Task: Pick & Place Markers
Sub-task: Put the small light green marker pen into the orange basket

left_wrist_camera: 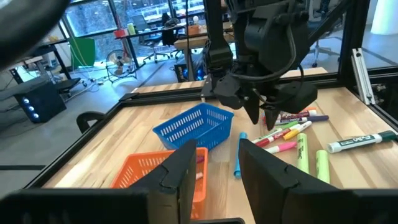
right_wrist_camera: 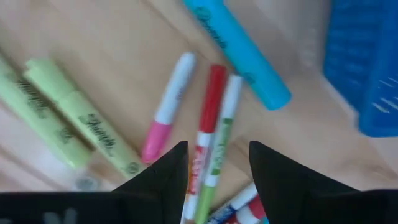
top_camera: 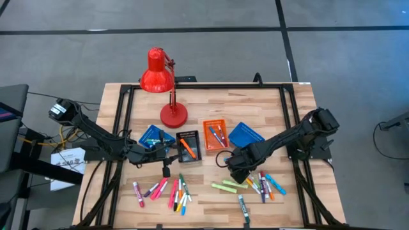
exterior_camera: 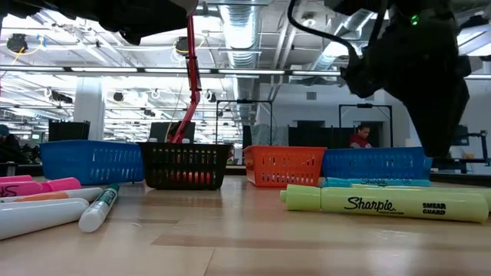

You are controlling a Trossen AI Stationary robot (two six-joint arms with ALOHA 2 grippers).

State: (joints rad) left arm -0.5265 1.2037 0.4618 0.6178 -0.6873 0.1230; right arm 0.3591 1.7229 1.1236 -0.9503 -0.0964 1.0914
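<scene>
From above, left end effector point(top_camera: 167, 158) parted and empty beside the black tray point(top_camera: 188, 145), right end effector point(top_camera: 238, 174) over scattered markers point(top_camera: 261, 185) on the counter point(top_camera: 211, 195); in the right wrist view, fingers point(right_wrist_camera: 163, 174) apart, straddling a red marker point(right_wrist_camera: 208, 118) and a green marker point(right_wrist_camera: 222, 134).

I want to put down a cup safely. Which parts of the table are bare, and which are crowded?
Bare wood lies right of the red lamp, behind the orange tray, and at the far left corner. The near strip is crowded: markers on the left, more markers under the right end effector. The trays fill the middle.
</scene>
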